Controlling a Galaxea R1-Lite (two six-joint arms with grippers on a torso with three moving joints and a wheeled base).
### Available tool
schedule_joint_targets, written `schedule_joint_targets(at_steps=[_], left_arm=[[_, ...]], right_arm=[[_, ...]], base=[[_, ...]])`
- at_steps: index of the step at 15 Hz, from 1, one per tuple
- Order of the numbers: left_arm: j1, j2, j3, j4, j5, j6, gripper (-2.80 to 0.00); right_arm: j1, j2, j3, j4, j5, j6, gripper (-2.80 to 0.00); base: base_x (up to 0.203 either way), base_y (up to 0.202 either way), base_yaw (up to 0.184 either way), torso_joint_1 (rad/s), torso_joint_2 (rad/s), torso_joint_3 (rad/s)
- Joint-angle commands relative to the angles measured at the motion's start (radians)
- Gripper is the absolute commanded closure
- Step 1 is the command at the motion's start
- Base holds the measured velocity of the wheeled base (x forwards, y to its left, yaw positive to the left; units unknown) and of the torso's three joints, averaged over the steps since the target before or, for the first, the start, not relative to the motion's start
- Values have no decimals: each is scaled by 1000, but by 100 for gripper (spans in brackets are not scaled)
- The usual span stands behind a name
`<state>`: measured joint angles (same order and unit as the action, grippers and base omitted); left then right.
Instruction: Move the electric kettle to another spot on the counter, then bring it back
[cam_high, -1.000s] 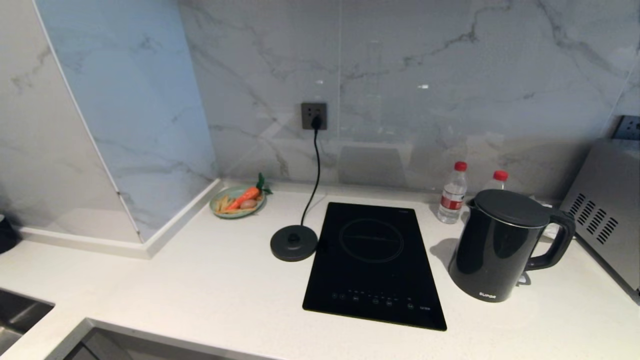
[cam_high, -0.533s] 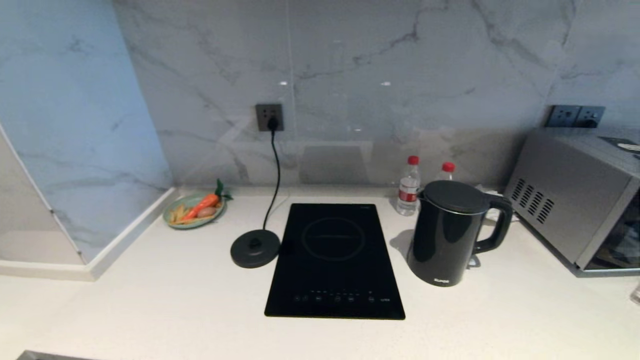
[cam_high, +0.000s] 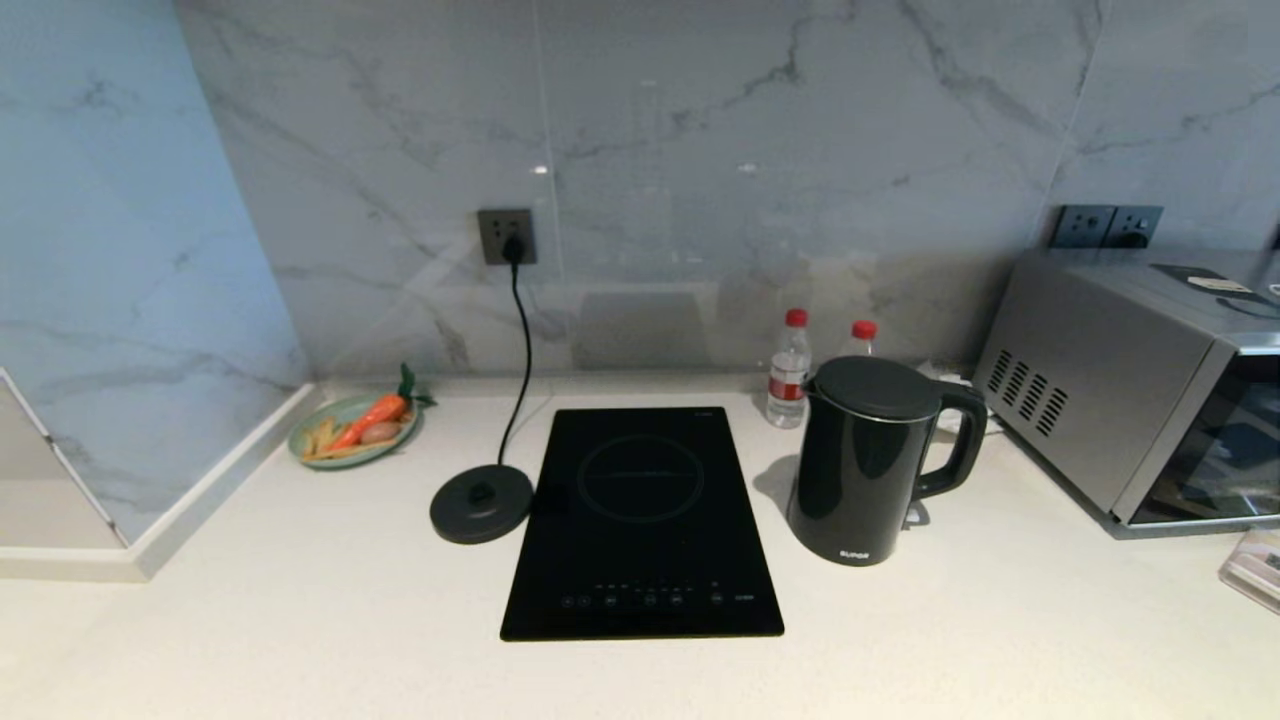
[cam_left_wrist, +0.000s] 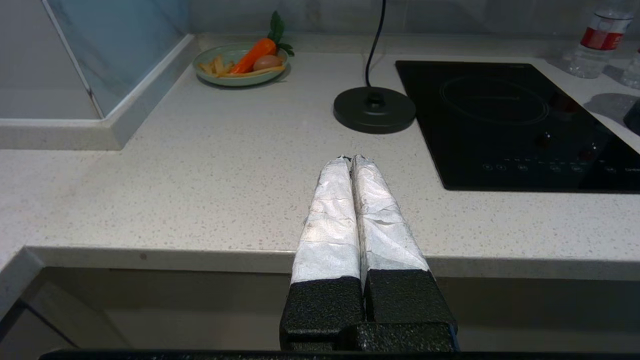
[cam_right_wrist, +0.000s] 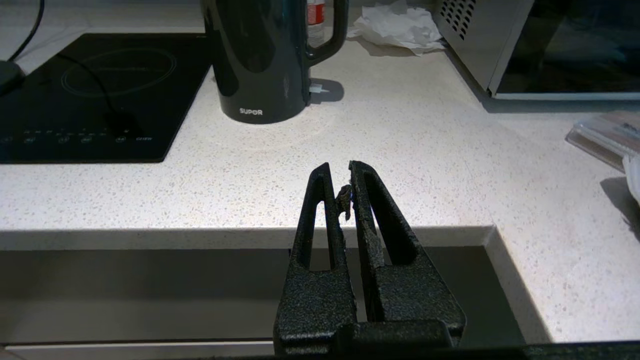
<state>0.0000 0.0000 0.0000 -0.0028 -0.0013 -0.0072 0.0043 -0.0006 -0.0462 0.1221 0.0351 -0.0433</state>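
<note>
both hands closed, empty: left hand (cam_left_wrist: 351, 159), right hand (cam_right_wrist: 339, 168); green dish (cam_high: 318, 464) holds carrot (cam_high: 362, 422), fries.

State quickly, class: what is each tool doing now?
Left tool: closed, holding nothing, above the white speckled stone counter.
Right tool: closed, holding nothing.

The electric kettle (cam_right_wrist: 265, 55) carries the white word "SUPOR" low on its black body, near the base; it reads clearly in the right wrist view and smaller in the head view. The cooktop (cam_high: 640, 520) has a row of small white marks and a short word along its front edge, too small to read. The bottle (cam_high: 788, 370) has a red label, not readable.
</note>
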Motion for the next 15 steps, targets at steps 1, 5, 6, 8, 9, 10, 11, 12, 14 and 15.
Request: schedule_joint_targets(at_steps=[1,5,6,8,9,10,11,12,14,15], left_arm=[[0,-2,3,0,0,0,0],[0,-2,3,0,0,0,0],[0,-2,3,0,0,0,0],[0,-2,3,0,0,0,0],[0,-2,3,0,0,0,0],[0,-2,3,0,0,0,0],[0,-2,3,0,0,0,0],[0,-2,3,0,0,3,0],[0,-2,3,0,0,3,0],[0,-2,3,0,0,3,0]], right_arm=[[0,1,0,1,-12,16,0],[0,1,0,1,-14,19,0],[0,1,0,1,-14,19,0],[0,1,0,1,-14,19,0],[0,1,0,1,-14,19,0],[0,1,0,1,-14,19,0],[0,1,0,1,-14,19,0],[0,1,0,1,-14,19,0],[0,1,0,1,-14,19,0],[0,1,0,1,-14,19,0]], base=[[0,0,0,-126,305,177],[0,0,0,-127,329,192],[0,0,0,-128,325,210],[0,0,0,-127,337,204],[0,0,0,-124,330,207],[0,0,0,-141,352,213],[0,0,0,-143,345,231],[0,0,0,-119,348,208],[0,0,0,-134,369,234],[0,0,0,-129,369,232]])
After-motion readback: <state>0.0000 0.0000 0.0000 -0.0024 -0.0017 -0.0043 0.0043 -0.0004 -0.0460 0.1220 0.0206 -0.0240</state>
